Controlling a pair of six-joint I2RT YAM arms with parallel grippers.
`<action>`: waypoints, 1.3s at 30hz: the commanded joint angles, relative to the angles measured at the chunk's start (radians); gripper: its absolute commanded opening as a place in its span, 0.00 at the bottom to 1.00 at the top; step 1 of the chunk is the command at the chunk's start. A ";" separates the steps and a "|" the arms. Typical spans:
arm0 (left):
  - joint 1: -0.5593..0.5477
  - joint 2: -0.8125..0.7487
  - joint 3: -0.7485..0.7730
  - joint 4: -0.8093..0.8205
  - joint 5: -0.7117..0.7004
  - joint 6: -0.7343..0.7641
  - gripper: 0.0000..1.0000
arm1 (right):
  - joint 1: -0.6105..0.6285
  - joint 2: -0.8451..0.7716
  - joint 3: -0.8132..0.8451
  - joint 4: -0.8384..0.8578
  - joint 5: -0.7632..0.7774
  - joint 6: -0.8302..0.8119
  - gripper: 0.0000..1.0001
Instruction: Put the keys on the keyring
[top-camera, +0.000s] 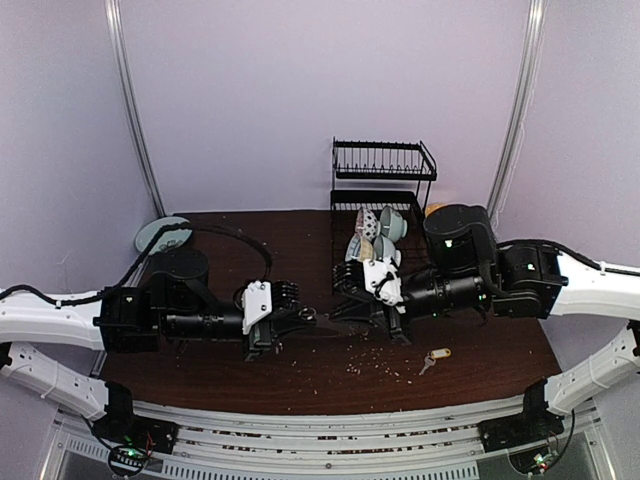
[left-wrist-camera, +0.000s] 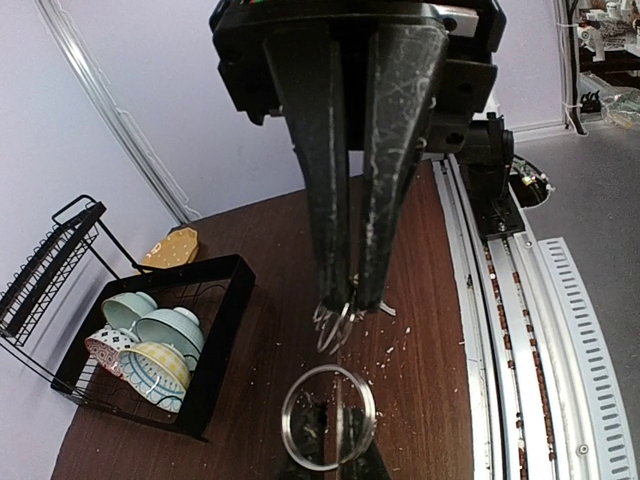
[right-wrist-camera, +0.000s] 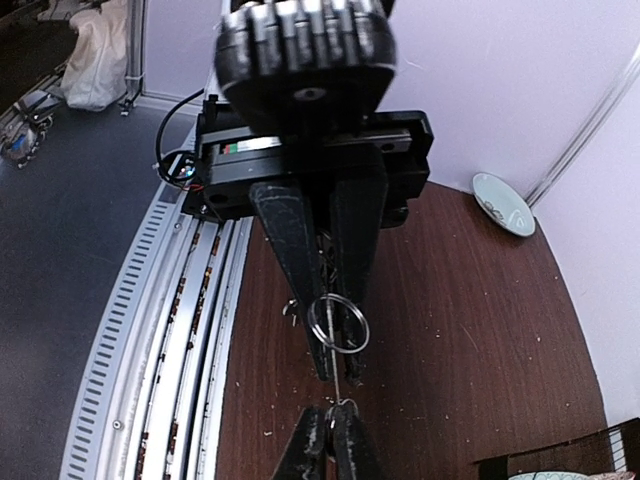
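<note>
The keyring is a thin grey hoop, seen edge-on as a wire (right-wrist-camera: 336, 388), stretched between my two grippers above the table's middle (top-camera: 325, 322). My left gripper (left-wrist-camera: 347, 298) is shut on the hoop, with a small ring at its tips. My right gripper (right-wrist-camera: 338, 378) is shut on the hoop from the other side, and small rings are bunched on the wire by its fingers. In the top view the left gripper (top-camera: 310, 323) and the right gripper (top-camera: 346, 312) nearly meet. The keys (top-camera: 435, 358), a silver key with a yellow tag, lie on the table to the front right, away from both grippers.
A black wire dish rack (top-camera: 380, 160) with several bowls (top-camera: 375, 235) stands at the back right, just behind the right gripper. A pale plate (top-camera: 160, 233) lies at the back left corner. Crumbs are scattered over the dark wooden table (top-camera: 300, 375).
</note>
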 joint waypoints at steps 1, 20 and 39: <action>0.002 -0.025 0.018 0.070 0.010 0.003 0.00 | 0.005 -0.012 0.018 -0.003 0.031 0.007 0.14; 0.007 -0.047 -0.063 0.126 0.033 -0.005 0.00 | -0.043 -0.192 -0.094 0.198 -0.245 0.053 0.00; 0.006 -0.027 -0.069 0.220 0.109 -0.043 0.00 | -0.063 -0.195 -0.064 0.092 -0.226 0.081 0.13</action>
